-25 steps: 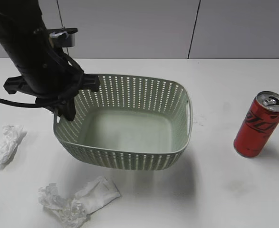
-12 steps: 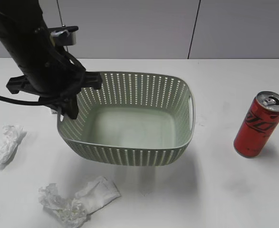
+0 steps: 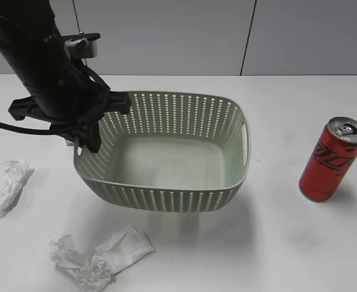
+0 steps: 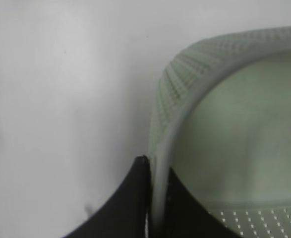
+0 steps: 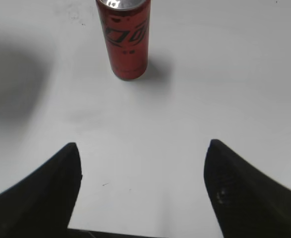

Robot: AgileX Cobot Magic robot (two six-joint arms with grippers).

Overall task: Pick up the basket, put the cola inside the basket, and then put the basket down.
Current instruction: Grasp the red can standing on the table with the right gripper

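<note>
The left gripper point(image 4: 155, 198) pinches the left rim of the basket point(image 3: 172, 164), one finger on each side of the wall (the basket hangs tilted above the table point(image 3: 287, 243)). The right gripper point(image 5: 143, 191) is spread wide, holding nothing; the cola point(image 5: 124, 37) stands upright beyond it, at the right.

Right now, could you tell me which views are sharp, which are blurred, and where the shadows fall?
Exterior view: sharp; a soft shadow spreads on the table beneath the basket. Left wrist view: blurred close-up of the basket rim between the left hand fingers. Right wrist view: fairly sharp; the cola casts a short shadow to its right.
</note>
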